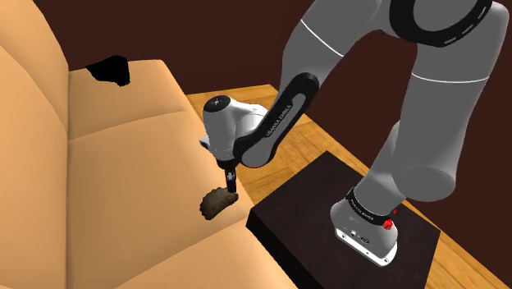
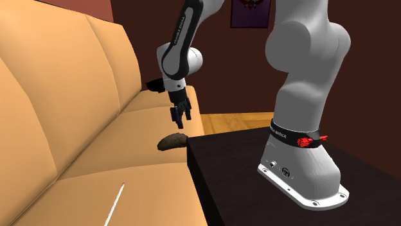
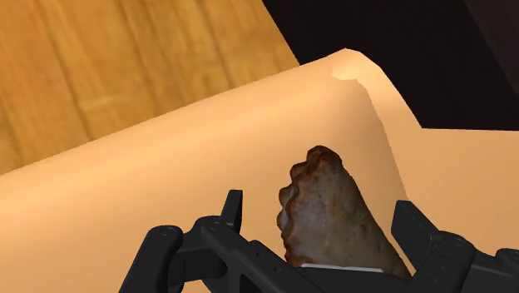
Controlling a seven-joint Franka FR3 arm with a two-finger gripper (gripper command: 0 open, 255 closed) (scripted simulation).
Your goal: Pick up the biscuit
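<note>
1. The biscuit (image 1: pixel 216 202), a brown, lumpy wedge, lies on the tan sofa (image 1: pixel 123 172) seat, near the cushion's front edge and close to the dark stand (image 1: pixel 312 205). In the shoulder view it sits at about seven o'clock from the pincer's tips.
2. The pincer (image 2: pixel 182 117) is wide. In the wrist view its two fingers (image 3: pixel 234 208) stand apart with the biscuit between them, and neither visibly presses on it, so I judge nothing is held.
3. In the second exterior view the tips hang above the biscuit, which shows at roughly seven o'clock below them with cushion visible between. The step in hand looks like the last descent before closing.
4. To do it well, go straight down with the biscuit centred in the gap. In the wrist view it sits nearer one finger than the other, so a small sideways correction first should avoid nudging it.
5. Stop as the tips reach the cushion. The padding probably gives, and pressing further may tilt the biscuit or bury the tips.
6. Close slowly across the biscuit's narrower flanks. Its surface looks rough and crumbly, so a moderate squeeze should be enough.
7. Lift vertically. The seat edge is near, and a slipped biscuit could drop to the wooden floor (image 1: pixel 328 138).
</note>
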